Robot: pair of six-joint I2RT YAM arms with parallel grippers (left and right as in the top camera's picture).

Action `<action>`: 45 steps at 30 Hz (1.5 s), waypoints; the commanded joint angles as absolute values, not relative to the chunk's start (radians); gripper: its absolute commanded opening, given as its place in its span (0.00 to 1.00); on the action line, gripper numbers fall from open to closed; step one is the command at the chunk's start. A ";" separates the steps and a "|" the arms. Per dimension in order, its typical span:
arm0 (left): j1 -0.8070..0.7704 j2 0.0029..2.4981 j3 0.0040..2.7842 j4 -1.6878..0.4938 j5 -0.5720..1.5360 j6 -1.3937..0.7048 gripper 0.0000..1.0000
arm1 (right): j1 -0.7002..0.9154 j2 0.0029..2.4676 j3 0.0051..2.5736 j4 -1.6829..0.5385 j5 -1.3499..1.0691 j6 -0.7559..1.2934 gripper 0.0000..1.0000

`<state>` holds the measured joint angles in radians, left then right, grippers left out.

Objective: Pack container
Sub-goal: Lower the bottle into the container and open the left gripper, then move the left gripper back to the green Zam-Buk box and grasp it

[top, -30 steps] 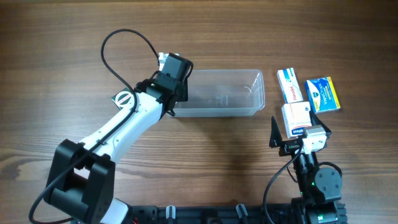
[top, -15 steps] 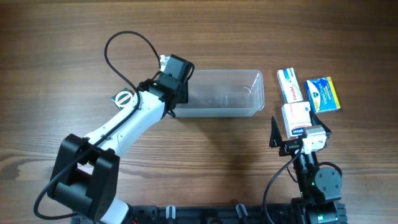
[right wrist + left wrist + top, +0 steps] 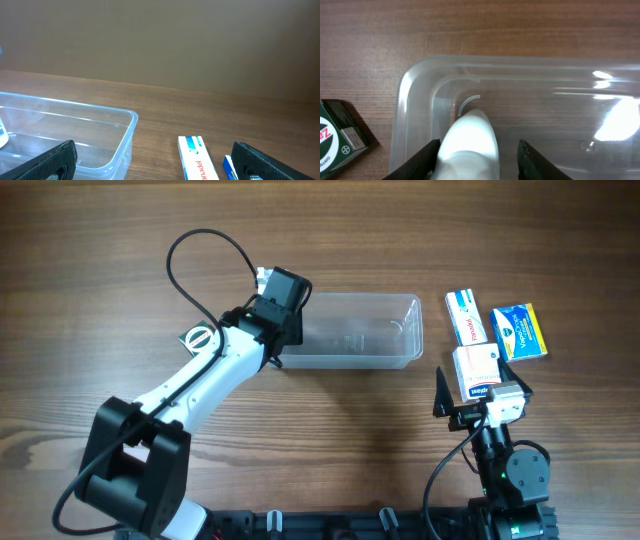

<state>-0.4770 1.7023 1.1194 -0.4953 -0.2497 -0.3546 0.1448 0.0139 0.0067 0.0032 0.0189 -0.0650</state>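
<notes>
White item cut off at container corner.

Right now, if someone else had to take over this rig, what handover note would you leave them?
Left gripper: over the left end of the container, a white item between its fingers; I cannot tell if it is gripped.
Right gripper: open, holding nothing.
Done: nothing else shows inside the container.
Left to pack, likely: a white-and-red box, a second white-and-red box and a blue-and-yellow box right of the container, and a green-and-black box by its left end.
</notes>
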 commanded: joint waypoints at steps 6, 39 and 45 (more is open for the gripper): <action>-0.480 1.632 1.126 -0.480 -0.272 -0.347 0.49 | 0.140 0.013 0.006 0.007 -0.001 -0.050 1.00; -0.342 1.371 1.126 -0.554 -0.476 -0.421 0.71 | 0.140 0.013 0.006 0.007 -0.001 -0.050 1.00; -0.110 1.406 1.126 -0.657 -0.203 -0.485 0.75 | 0.140 0.013 0.006 0.007 -0.001 -0.050 1.00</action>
